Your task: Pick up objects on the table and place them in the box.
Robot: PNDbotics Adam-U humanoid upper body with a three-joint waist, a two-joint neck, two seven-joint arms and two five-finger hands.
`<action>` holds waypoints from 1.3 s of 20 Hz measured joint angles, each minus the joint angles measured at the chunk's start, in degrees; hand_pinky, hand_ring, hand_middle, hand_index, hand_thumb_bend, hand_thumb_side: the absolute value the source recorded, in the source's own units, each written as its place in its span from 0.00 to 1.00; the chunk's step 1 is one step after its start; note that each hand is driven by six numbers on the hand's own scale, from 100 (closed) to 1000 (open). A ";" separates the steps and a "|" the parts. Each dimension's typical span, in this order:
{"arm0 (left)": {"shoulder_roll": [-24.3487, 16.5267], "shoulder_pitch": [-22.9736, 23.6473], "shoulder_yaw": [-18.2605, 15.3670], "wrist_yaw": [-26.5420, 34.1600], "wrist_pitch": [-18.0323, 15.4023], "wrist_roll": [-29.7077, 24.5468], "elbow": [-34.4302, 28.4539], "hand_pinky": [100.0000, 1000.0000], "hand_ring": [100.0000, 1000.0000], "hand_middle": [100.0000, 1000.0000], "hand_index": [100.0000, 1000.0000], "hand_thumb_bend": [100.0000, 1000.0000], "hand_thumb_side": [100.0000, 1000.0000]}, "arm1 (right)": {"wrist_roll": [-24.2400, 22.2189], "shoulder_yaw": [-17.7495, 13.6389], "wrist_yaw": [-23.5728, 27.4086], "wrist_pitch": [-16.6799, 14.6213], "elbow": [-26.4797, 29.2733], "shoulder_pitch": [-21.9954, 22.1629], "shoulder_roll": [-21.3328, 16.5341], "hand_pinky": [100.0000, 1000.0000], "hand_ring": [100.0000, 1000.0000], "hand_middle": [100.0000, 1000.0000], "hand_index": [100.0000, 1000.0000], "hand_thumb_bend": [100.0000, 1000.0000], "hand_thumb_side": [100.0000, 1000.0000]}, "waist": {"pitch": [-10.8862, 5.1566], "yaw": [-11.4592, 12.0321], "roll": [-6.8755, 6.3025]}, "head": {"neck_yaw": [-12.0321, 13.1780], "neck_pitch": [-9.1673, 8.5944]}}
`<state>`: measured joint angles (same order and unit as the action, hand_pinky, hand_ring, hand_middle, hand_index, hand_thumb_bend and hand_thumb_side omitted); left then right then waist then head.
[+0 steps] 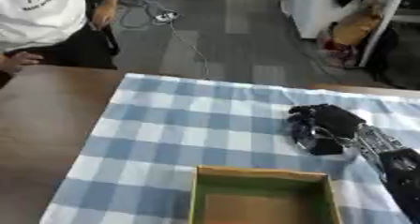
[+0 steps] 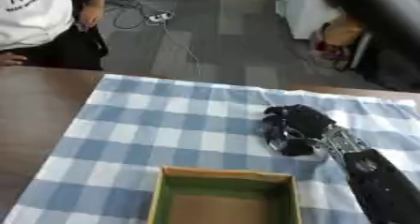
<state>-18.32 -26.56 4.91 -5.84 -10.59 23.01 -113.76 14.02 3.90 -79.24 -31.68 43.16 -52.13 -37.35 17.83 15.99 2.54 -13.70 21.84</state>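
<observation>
My right hand [image 1: 326, 119] is black with silver joints and rests on the blue-and-white checked cloth [image 1: 189, 129], right of centre, just beyond the box's far right corner. Its forearm [image 2: 379, 185] comes in from the lower right. A dark shape with a shiny glint [image 1: 321, 145] shows right under the hand; it is blurred, so I cannot tell whether it is an object or part of the hand. The open cardboard box [image 2: 221, 177], green inside, stands at the near edge of the cloth. I see nothing in it. My left hand does not show.
Bare brown tabletop [image 1: 41, 124] lies left of the cloth. A person in a white shirt [image 1: 37, 12] stands at the far left edge of the table. Beyond the table are grey floor, cables and white furniture [image 1: 328, 7].
</observation>
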 measured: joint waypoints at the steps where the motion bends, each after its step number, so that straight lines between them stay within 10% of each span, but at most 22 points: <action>1: 0.00 -0.04 0.00 0.00 -0.01 -0.01 0.00 0.66 0.72 0.93 1.00 0.20 1.00 | 1.11 0.01 -0.01 0.04 0.14 0.14 0.03 0.00 0.31 0.47 0.56 0.00 1.00 | 0.02 0.00 -0.01 | 0.00 0.00; 6: 0.00 -0.06 0.00 0.00 -0.05 -0.06 0.00 0.66 0.72 0.93 1.00 0.20 1.00 | 7.86 0.00 -0.02 1.18 0.42 0.88 0.06 0.00 0.00 0.17 0.27 0.00 0.96 | 0.14 0.00 -0.12 | 0.01 0.00; 10: 0.00 -0.06 0.00 0.00 -0.04 -0.07 0.00 0.66 0.72 0.93 1.00 0.20 1.00 | 15.29 0.02 -0.88 3.42 1.09 1.47 0.06 0.00 0.00 0.00 0.13 0.00 0.94 | 0.40 0.00 -0.16 | 0.02 0.00; 18: 0.00 -0.09 0.01 0.00 -0.04 -0.08 0.00 0.66 0.71 0.92 1.00 0.20 1.00 | 28.27 0.02 -1.53 8.03 1.30 1.98 0.06 0.00 0.00 0.00 0.10 0.00 0.86 | 0.41 -0.09 -0.29 | 0.03 0.00; 26: 0.00 -0.09 0.02 0.00 0.02 -0.14 0.00 0.66 0.71 0.92 1.00 0.20 1.00 | 30.91 0.42 2.28 9.47 2.01 1.96 -0.01 0.00 0.00 0.00 0.11 0.00 0.91 | 0.41 -0.39 -0.29 | 0.03 0.02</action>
<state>-18.32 -26.65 4.93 -5.84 -10.58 22.87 -113.76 44.93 4.32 -76.96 -22.21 45.17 -50.17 -37.36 18.24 15.60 2.25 -13.67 21.86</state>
